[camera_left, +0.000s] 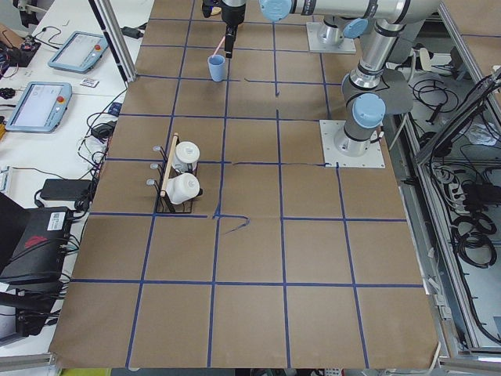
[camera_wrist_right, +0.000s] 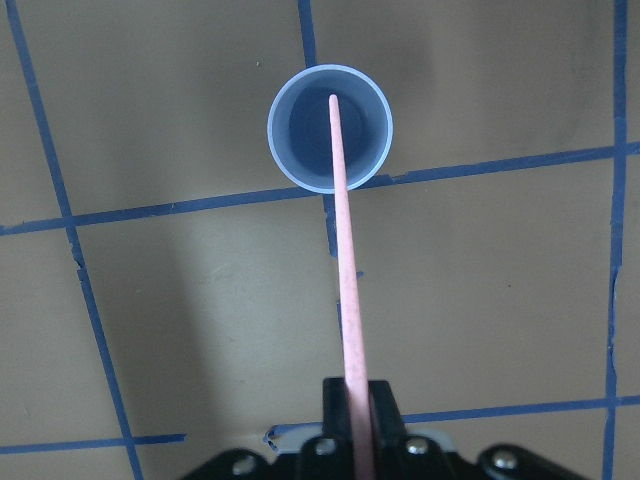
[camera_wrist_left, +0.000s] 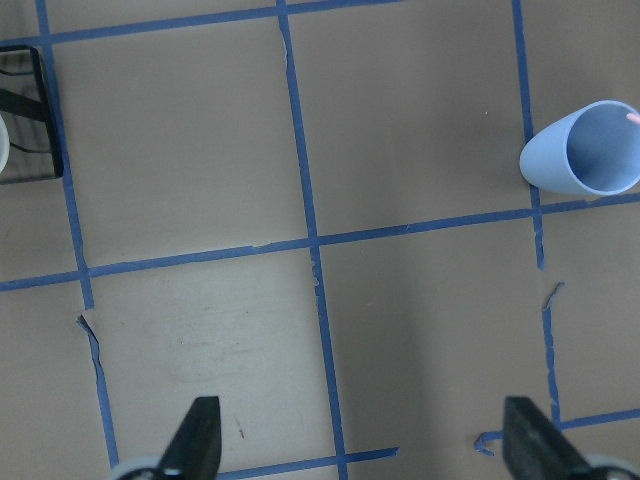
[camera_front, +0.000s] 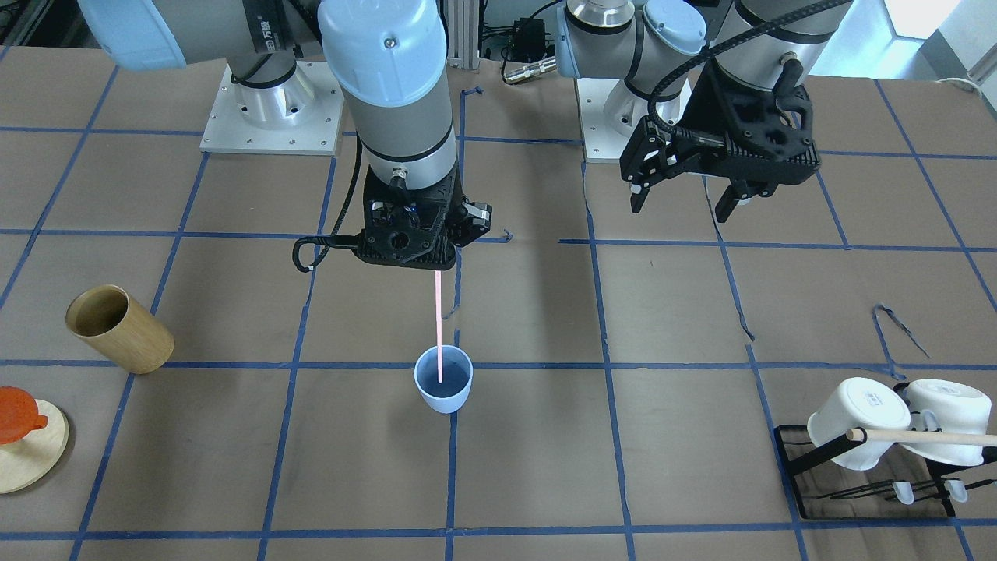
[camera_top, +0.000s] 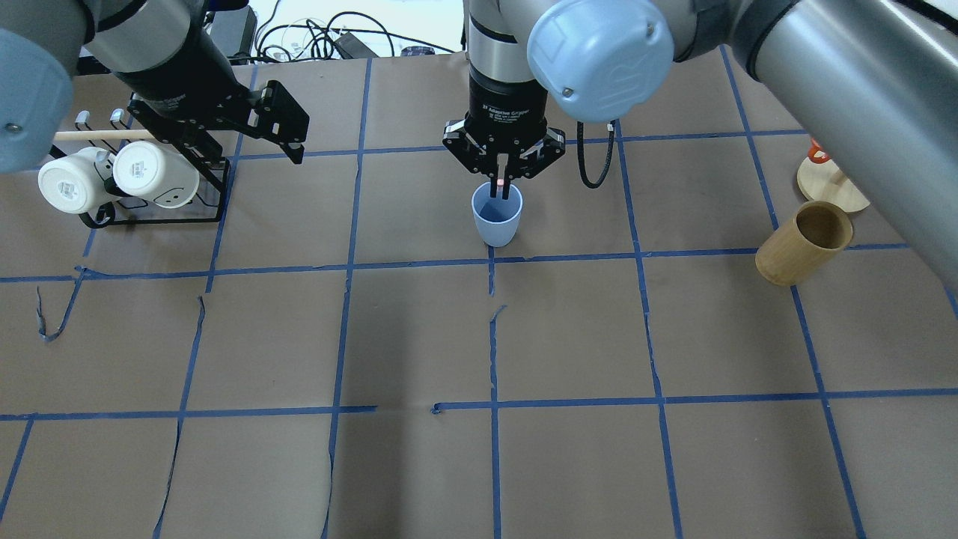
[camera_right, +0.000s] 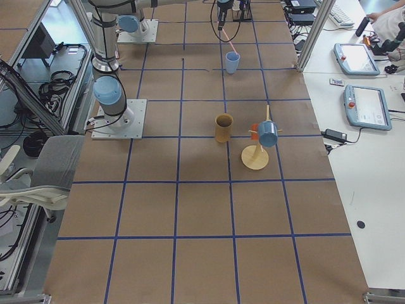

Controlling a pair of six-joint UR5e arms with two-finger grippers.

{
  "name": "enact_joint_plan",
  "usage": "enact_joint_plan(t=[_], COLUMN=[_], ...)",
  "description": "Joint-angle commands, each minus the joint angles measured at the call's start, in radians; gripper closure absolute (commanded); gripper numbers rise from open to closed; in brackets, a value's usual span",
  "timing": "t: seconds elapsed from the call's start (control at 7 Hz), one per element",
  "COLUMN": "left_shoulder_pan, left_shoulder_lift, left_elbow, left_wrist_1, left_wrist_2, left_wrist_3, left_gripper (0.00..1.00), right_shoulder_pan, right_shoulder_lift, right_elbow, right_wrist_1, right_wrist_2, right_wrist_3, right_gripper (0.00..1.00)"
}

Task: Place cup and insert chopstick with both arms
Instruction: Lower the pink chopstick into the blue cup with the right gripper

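The light blue cup (camera_front: 444, 393) stands upright on the brown table near its middle. It also shows in the overhead view (camera_top: 496, 224) and the left wrist view (camera_wrist_left: 585, 150). My right gripper (camera_front: 438, 265) is directly above it, shut on the top of the pink chopstick (camera_front: 438, 312). The chopstick hangs nearly vertical, and its lower tip is inside the cup's mouth. In the right wrist view the chopstick (camera_wrist_right: 345, 290) runs from my right gripper (camera_wrist_right: 357, 400) down into the cup (camera_wrist_right: 285, 150). My left gripper (camera_front: 681, 209) is open and empty, raised off to the side near the robot's base, with its fingertips (camera_wrist_left: 195, 440) spread wide.
A tan wooden cylinder cup (camera_front: 121, 327) stands upright on the right arm's side, next to a round wooden stand (camera_front: 31, 460) with an orange piece. A black rack (camera_front: 802, 460) holds two white mugs (camera_front: 857, 421) and a wooden rod (camera_front: 927, 438) on the left arm's side.
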Motion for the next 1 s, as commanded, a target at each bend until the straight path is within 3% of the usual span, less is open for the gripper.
enact_joint_plan(t=[0.0,0.57,0.86], left_shoulder_pan=[0.001,-0.002,-0.002], left_shoulder_lift=[-0.005,0.005,0.010], left_elbow=[0.010,0.012,0.012], left_wrist_1=[-0.003,-0.008,-0.012], left_wrist_2=[-0.004,-0.002,-0.002], left_wrist_3=[-0.035,-0.049,-0.059], left_gripper=[0.00,0.00,0.00], right_shoulder_pan=[0.003,0.003,0.003], right_shoulder_lift=[0.002,0.006,0.017], right_elbow=[0.030,0.101,0.101], right_wrist_1=[-0.004,-0.095,-0.096], right_wrist_2=[-0.003,0.005,0.003], right_wrist_3=[-0.006,-0.024,-0.032], right_gripper=[1.00,1.00,0.94])
